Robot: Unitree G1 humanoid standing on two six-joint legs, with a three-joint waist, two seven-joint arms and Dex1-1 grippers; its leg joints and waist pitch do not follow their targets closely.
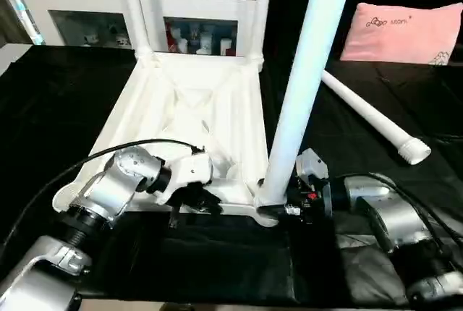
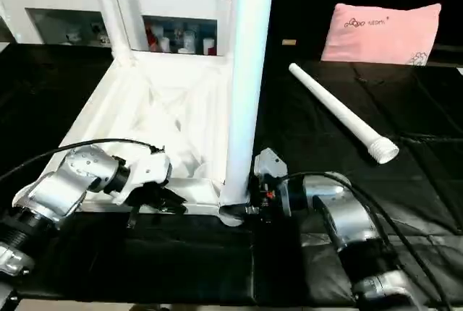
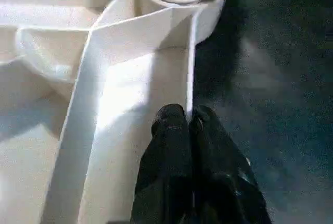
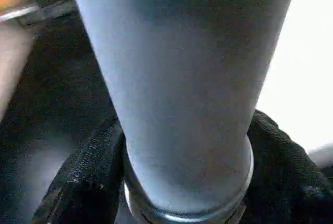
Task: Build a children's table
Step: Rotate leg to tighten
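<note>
Right wrist view looks at the near leg (image 4: 182, 78) from the side and somewhat down: the white tube stands between the two black fingers (image 4: 78, 182) of the right tool (image 1: 289, 199), which are wrapped around its foot just above the threaded collar, so this tool is holding the leg. In the head views the leg's long axis runs nearly upright, leaning slightly away from the robot toward the top, with its base seated in the near right corner socket (image 1: 266, 210) of the upturned tabletop (image 1: 195, 108). The right tool reaches that foot from the robot's right side, at table level.

The left tool (image 1: 199, 199) is squeezed narrow; in the left wrist view its fingertips (image 3: 171, 125) are pinched on the thin near rim wall (image 3: 190, 67) of the tabletop, a little to the left of the same socket, apparently steadying the top against turning.

The tabletop lies ribs up on the black-covered table (image 1: 217, 260). Two more legs (image 1: 134, 7) already stand in its far corners, and a fourth leg (image 1: 369, 119) lies loose on the cloth well to the right, its threaded end pointing toward the robot.

The right arm is the one on the leg, so any further twist or push to seat it must run down the leg's own upright axis into the socket.
</note>
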